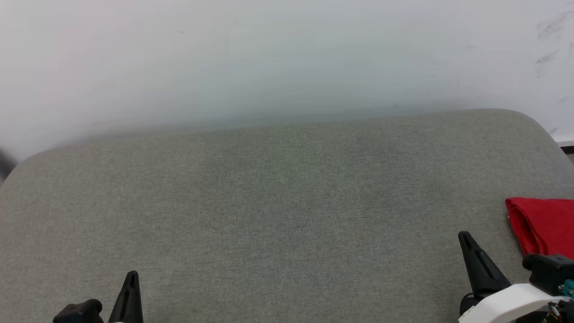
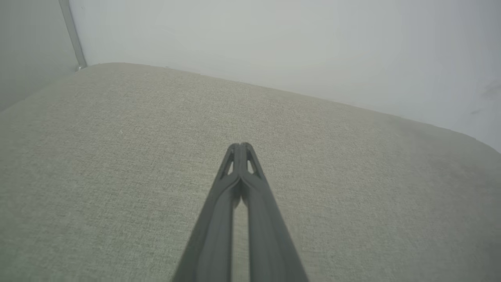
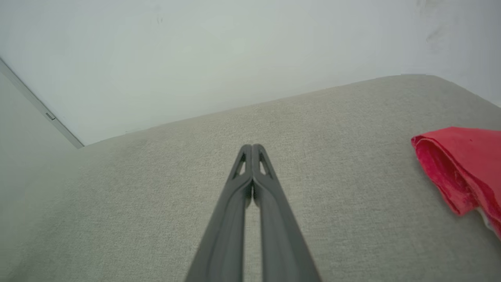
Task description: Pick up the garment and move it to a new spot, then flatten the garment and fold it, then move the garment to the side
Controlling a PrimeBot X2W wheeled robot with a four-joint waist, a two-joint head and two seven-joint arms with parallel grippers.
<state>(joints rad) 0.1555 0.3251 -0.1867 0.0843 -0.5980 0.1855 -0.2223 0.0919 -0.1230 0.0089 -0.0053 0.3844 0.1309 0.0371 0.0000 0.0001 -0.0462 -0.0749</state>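
The broad grey-green cushion (image 1: 287, 215) wears coarse, matt woven cloth; the bright red folded garment (image 1: 545, 224) is soft, matt cloth; the dark-fingered left pincer (image 2: 242, 146) and right pincer (image 3: 252, 147) look like smooth, matt plastic; the white forearm shell (image 1: 515, 303) is glossier plastic; the pale wall (image 1: 269, 58) is smooth, matt, faintly scuffed.

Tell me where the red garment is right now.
The garment lies on the grey cushion at the right edge of the head view, just right of the right gripper.
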